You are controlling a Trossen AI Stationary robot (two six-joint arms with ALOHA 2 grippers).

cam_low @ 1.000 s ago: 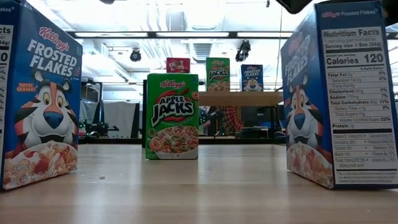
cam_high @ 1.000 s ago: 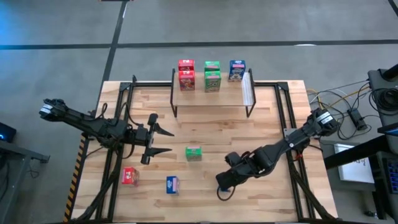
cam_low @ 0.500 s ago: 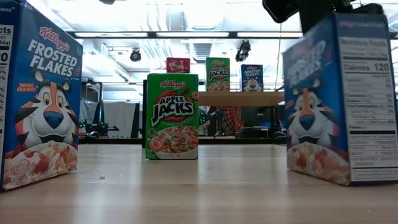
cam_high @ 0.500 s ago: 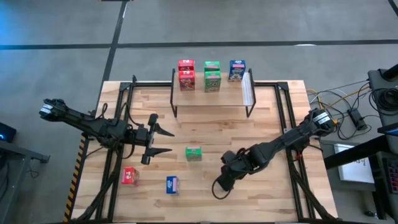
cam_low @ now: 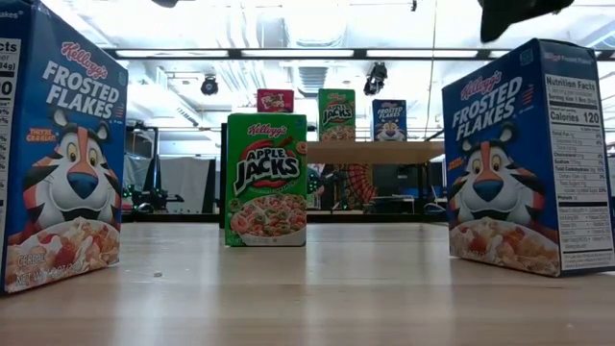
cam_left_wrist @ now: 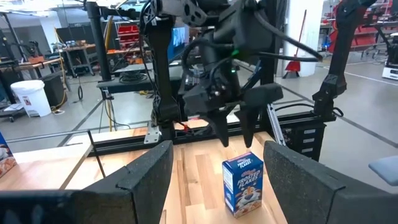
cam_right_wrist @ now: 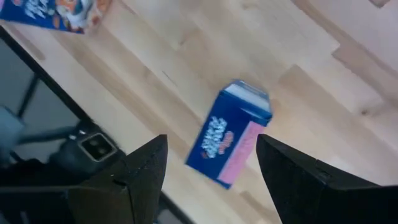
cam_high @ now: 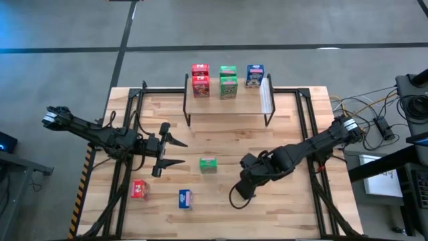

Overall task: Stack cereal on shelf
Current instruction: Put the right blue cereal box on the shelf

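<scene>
Shelf (cam_high: 227,107) stands at the table's far edge, well beyond both grippers, carrying two red boxes (cam_high: 200,80) one behind the other, two green boxes (cam_high: 228,82) one behind the other and one blue box (cam_high: 254,75), all upright. Right gripper (cam_high: 239,194) hangs with fingers spread directly above an upright blue cereal box (cam_left_wrist: 243,183), its long axis vertical, its tiger front facing the low camera, not touching it. Left gripper (cam_high: 172,151) waits open over the table's left half, with a green box (cam_high: 208,165) just past its fingertips, and a red box (cam_high: 140,189) and another blue box (cam_high: 185,198) nearer the front edge.
</scene>
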